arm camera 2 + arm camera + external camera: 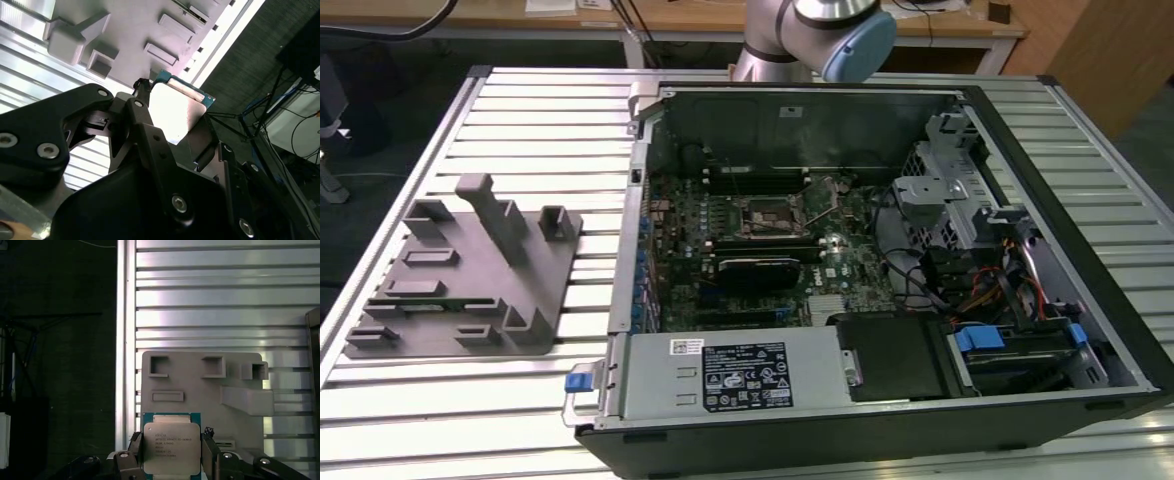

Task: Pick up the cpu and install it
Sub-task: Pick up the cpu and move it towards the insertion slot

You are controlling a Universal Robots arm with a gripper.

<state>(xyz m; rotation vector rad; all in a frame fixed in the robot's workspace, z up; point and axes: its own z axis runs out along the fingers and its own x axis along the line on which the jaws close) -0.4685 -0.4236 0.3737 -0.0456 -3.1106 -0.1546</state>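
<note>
The cpu is a small flat square chip with a silvery top and a greenish rim. It sits between my gripper's two black fingers, which close on its opposite edges. In the second wrist view the cpu glares bright in the gripper, in front of the grey fixture. The fixture lies just beyond the chip in the first wrist view. I cannot tell whether the chip touches it. The motherboard socket with its metal lever stands in the open computer case.
The grey fixture lies on the slatted metal table at the exterior view's left. The open case holds cables, drive cages and a power supply. The arm's base stands behind the case. A table edge borders dark floor.
</note>
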